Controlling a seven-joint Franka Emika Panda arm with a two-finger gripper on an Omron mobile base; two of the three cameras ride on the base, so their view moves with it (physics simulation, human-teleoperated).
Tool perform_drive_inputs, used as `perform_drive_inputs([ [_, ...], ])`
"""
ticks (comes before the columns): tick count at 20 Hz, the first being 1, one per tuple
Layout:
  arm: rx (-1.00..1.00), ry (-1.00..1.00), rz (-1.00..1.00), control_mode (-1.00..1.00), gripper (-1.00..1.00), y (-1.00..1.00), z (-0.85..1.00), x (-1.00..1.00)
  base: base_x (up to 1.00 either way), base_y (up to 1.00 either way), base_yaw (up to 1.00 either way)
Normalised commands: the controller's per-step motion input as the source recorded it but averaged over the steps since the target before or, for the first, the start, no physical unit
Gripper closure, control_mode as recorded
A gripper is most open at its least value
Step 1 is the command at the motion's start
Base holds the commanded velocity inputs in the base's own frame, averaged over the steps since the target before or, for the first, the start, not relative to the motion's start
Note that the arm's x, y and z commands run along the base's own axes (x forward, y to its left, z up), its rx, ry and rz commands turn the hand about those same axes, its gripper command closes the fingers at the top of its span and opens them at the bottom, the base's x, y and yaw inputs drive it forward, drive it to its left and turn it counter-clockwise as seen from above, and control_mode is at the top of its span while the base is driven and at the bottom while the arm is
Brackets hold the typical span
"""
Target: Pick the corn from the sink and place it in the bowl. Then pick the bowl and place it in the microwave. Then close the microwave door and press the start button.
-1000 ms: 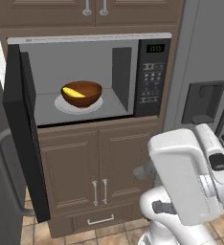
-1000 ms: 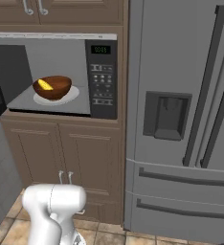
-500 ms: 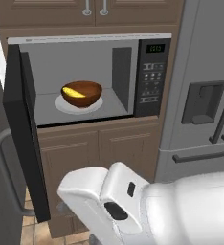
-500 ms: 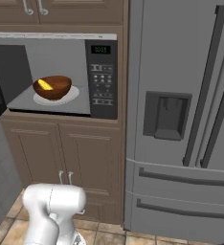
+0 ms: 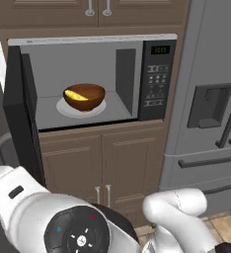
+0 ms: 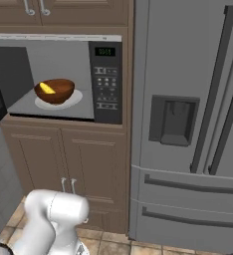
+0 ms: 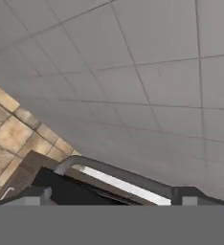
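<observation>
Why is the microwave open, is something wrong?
Nothing looks broken or spilled. The microwave door hangs wide open to the left, and the bowl with the corn sits upright on the white plate inside.

A grey steel fridge [image 6: 188, 124] with a dark dispenser [image 6: 174, 120] stands at 3 o'clock. Brown cabinet doors [image 5: 102, 168] sit at 6 o'clock, tan floor tiles [image 6: 103, 244] below them.
</observation>
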Motion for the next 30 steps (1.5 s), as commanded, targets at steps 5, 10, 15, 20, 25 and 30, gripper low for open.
perform_drive_inputs([
  [5, -0.12, 0.00, -0.31, -1.00, -1.00, 0.84, -0.16, 0.91, 0.00, 0.00, 0.00],
  [10, -0.07, 0.00, -0.25, -1.00, -1.00, 0.28, -0.16, 0.81, 0.00, 0.00, 0.00],
  [15, 0.00, 0.00, -0.06, -1.00, -1.00, -0.22, -0.17, 0.40, 0.00, 0.00, 0.00],
  [20, 0.05, 0.00, -0.09, -1.00, -1.00, -0.87, -0.07, 0.21, 0.00, 0.00, 0.00],
  [25, 0.12, 0.00, -0.11, -1.00, -1.00, -1.00, -0.02, 0.13, 0.00, 0.00, 0.00],
  [30, 0.15, 0.00, -0.12, -1.00, -1.00, -1.00, -0.01, 0.27, 0.00, 0.00, 0.00],
])
